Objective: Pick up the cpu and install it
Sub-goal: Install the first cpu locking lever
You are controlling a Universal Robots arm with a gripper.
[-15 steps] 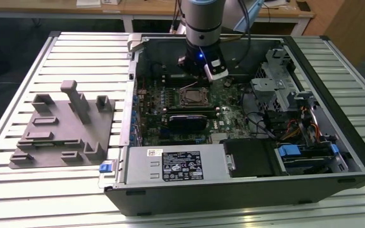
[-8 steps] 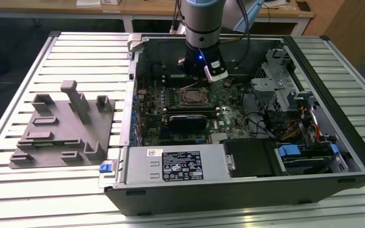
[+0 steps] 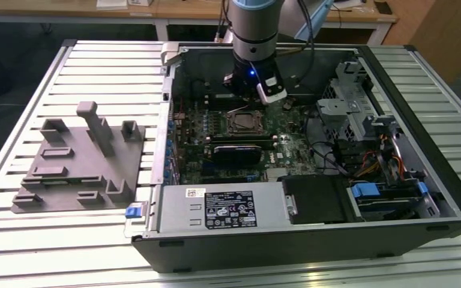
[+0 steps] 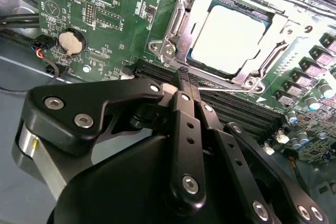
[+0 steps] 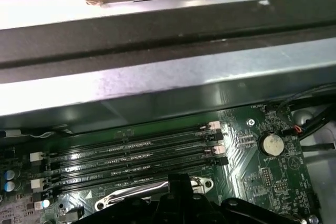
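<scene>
The cpu (image 4: pixel 227 36), a flat pale silver square, lies inside the metal socket frame (image 4: pixel 170 35) on the green motherboard. My gripper (image 4: pixel 184 74) hovers just off one side of the socket, above the black memory slots. Its black fingers (image 4: pixel 185 124) are shut together with nothing between them. In the exterior view the arm reaches down into the open computer case (image 3: pixel 422 150), with the gripper (image 3: pixel 251 107) just behind the socket (image 3: pixel 242 123). The first wrist view catches the gripper's tip (image 5: pixel 178 184) over the socket's edge.
A grey plastic tray (image 3: pixel 70 174) with upright blocks rests on the table at the exterior view's left. Inside the case are memory slots (image 5: pixel 131 153), a coin battery (image 4: pixel 71 42), a power supply (image 3: pixel 222 207), drive bays (image 3: pixel 359 108) and cables. The case wall (image 5: pixel 157 77) rises close by.
</scene>
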